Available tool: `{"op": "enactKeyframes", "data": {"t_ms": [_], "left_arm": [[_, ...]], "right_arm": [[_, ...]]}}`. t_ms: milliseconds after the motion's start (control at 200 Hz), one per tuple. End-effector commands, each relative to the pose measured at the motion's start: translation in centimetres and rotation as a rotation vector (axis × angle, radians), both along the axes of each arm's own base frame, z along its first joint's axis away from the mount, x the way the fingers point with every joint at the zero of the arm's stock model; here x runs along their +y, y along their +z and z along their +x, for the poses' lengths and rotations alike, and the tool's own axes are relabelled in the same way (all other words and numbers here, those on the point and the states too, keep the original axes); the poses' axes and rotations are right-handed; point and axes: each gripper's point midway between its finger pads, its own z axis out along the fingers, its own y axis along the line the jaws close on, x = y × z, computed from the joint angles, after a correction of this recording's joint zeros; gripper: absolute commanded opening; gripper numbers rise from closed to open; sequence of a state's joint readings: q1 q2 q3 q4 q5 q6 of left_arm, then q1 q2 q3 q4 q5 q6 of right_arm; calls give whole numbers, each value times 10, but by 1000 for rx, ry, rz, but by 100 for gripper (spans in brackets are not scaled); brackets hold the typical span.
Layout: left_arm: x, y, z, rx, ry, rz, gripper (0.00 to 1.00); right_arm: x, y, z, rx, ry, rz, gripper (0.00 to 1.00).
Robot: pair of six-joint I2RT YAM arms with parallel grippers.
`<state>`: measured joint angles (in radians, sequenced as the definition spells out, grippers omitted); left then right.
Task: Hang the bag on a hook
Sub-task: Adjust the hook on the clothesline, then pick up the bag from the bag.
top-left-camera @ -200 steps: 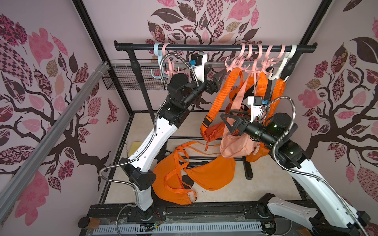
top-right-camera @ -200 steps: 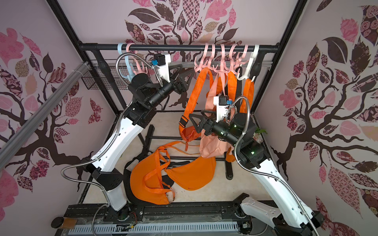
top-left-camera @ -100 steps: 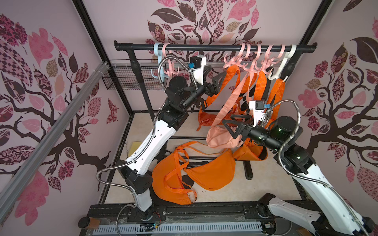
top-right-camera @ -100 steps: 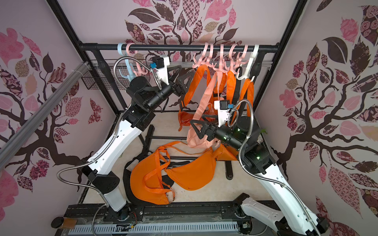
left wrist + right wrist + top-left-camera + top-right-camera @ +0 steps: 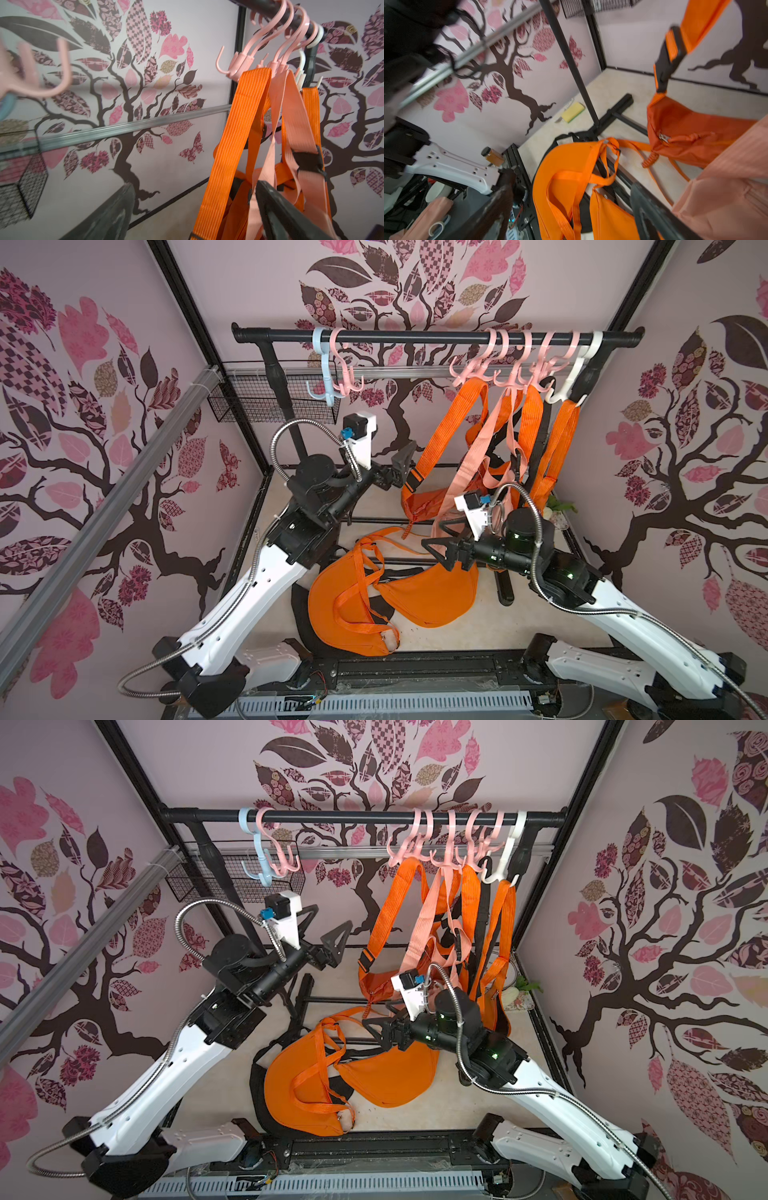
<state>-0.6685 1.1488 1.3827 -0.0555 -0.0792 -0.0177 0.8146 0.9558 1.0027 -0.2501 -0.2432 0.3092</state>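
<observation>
Once let go, hangs from the black metal rail [image 5: 415, 336], at its crowded end: soft peach cloth bag [image 5: 726, 187], flat ribbed webbing strap [image 5: 295, 108] over a glossy pink plastic hook [image 5: 510, 379] — hung, apparently. Left pincer [image 5: 330, 918] newly spread and withdrawn; right pincer [image 5: 432, 532] spread, empty, beside the bag.

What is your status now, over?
Left gripper open, right gripper open. Peach fabric bag hangs by strap on pink plastic hook. Orange straps close beside.

Left pincer [image 5: 323, 930] has opened and backed off the peach bag [image 5: 471, 460]; right pincer [image 5: 434, 533] dropped lower.
</observation>
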Motion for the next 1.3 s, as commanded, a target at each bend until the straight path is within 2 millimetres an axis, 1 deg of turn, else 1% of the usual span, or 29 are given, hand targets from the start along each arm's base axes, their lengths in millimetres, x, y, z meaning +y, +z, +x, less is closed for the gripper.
{"op": "enactKeyframes", "data": {"t_ms": [0,105,235,270,335,395,440,475,520,595,650,765,845,925,995,1100,1200,1295], "left_arm": [[35,-54,-4,95,152,92,98],[68,-90,-16,175,249,114,98],[107,-119,-34,236,361,91,98],[118,-126,-37,238,400,82,98],[136,-138,-40,242,474,67,98],[152,-146,-43,242,540,52,98],[159,-149,-45,234,569,41,98],[164,-151,-47,226,588,32,98],[169,-151,-49,211,608,17,98],[175,-152,-54,203,625,3,98],[177,-153,-56,201,633,6,98],[180,-152,-57,189,647,12,98],[180,-153,-56,191,645,14,98],[179,-153,-57,191,641,12,98],[179,-153,-58,189,639,17,98],[177,-153,-57,190,634,19,98],[177,-152,-58,188,629,20,98],[178,-152,-58,188,634,22,98]], "right_arm": [[18,-22,-8,-12,58,-48,90],[36,-63,-17,20,101,-142,89],[59,-121,-32,60,164,-236,86],[68,-132,-35,64,178,-248,85],[83,-148,-38,101,201,-235,82],[98,-158,-38,137,220,-189,79],[107,-165,-33,153,209,-168,76],[116,-174,-29,172,210,-168,74],[129,-180,-29,196,223,-167,70],[150,-187,-37,210,267,-171,69],[158,-200,-41,192,267,-202,68],[171,-232,-48,224,283,-253,61],[170,-251,-42,218,234,-291,59],[161,-268,-24,199,126,-348,54],[157,-277,-14,184,67,-386,52],[155,-283,-3,177,3,-414,51],[163,-291,-4,193,22,-414,51],[169,-299,-7,222,43,-412,48]]}}
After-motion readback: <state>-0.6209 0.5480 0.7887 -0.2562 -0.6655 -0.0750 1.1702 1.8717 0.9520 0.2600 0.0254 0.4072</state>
